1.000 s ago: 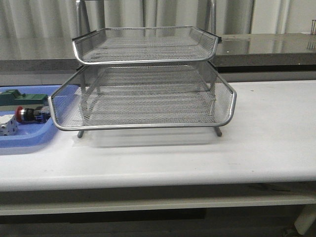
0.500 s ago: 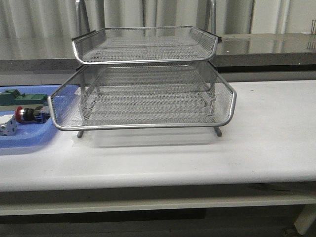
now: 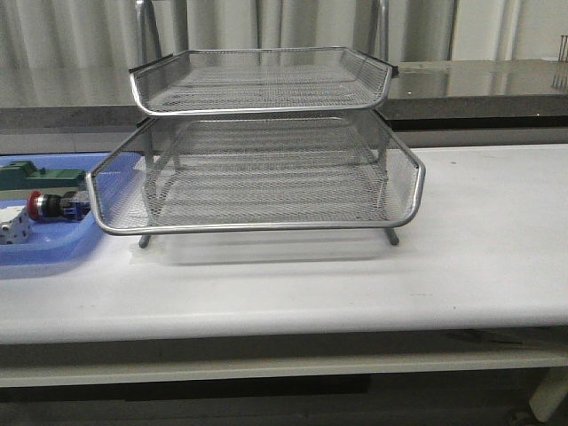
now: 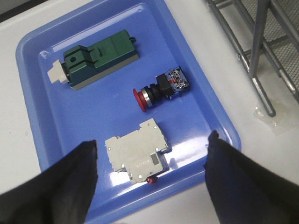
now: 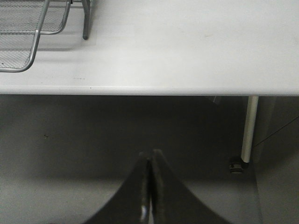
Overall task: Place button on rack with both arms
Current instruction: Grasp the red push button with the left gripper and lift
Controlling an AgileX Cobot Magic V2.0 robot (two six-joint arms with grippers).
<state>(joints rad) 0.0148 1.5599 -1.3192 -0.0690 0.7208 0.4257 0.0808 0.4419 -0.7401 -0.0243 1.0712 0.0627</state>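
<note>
The button point(image 3: 55, 206), red-capped with a black body and blue end, lies on its side in the blue tray point(image 3: 53, 253) left of the rack point(image 3: 257, 228). In the left wrist view the button point(image 4: 161, 88) rests mid-tray, and my left gripper point(image 4: 153, 141) hovers open above the tray's near part, its fingers point(image 4: 70, 182) wide apart with a white cube between and below them. The rack's legs point(image 4: 261, 70) stand beside the tray. My right gripper point(image 5: 150, 153) is shut and empty, off the table's front edge, with a rack corner point(image 5: 28, 28) far off.
The blue tray point(image 4: 32, 93) also holds a green block point(image 4: 100, 56) and a white cube point(image 4: 135, 151). The rack's lower wire tray juts out over the white table point(image 3: 479, 231). A table leg point(image 5: 250, 126) stands under the edge near my right gripper.
</note>
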